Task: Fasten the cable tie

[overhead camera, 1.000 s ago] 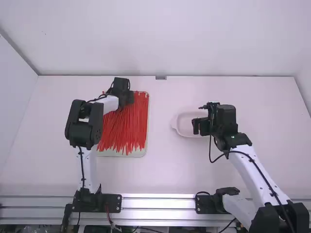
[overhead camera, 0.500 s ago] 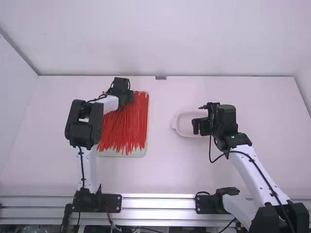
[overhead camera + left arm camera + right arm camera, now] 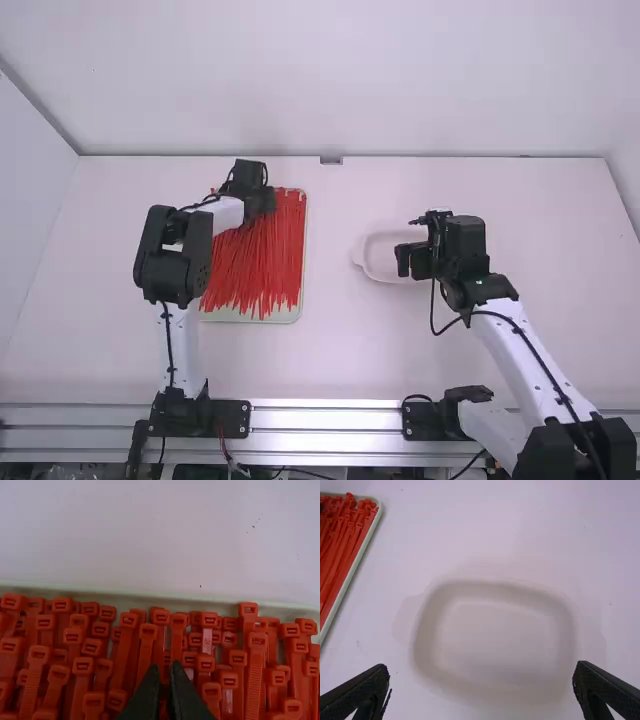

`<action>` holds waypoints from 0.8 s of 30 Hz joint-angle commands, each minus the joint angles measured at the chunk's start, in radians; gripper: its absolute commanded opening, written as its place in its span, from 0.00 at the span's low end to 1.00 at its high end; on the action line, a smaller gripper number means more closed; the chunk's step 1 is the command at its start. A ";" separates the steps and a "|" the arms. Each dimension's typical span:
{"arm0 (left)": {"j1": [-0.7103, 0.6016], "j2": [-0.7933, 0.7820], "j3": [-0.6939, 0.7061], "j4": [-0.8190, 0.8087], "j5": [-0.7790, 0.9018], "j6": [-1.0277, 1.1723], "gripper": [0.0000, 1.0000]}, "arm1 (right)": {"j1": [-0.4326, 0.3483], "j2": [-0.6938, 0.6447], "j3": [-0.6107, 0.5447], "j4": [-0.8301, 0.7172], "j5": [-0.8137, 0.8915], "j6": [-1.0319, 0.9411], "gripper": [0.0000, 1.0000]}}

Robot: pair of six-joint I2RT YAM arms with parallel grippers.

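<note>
A heap of red plastic cable ties (image 3: 262, 258) fills a pale rectangular tray (image 3: 290, 317) left of centre in the high view. The left gripper (image 3: 250, 186) sits at the tray's upper edge, its fingers (image 3: 149, 692) drawn together among the tie heads; I cannot tell if one is caught. Right of centre, the right gripper (image 3: 418, 256) hangs spread wide over a white oval dish (image 3: 374, 256).

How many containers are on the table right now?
2: a tray of red cable ties beneath the left gripper, and a white dish beneath the right gripper. None appear hidden.
</note>
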 commanded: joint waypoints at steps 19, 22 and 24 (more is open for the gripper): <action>-0.003 -0.253 0.156 -0.360 -0.008 0.001 0.02 | 0.001 0.008 0.027 0.003 -0.006 0.000 0.98; -0.003 -0.310 0.156 -0.395 -0.008 0.005 0.02 | 0.001 0.008 0.027 0.003 -0.006 0.000 0.98; -0.003 -0.374 0.152 -0.435 -0.007 0.005 0.02 | 0.001 0.008 0.027 0.003 -0.006 -0.001 0.98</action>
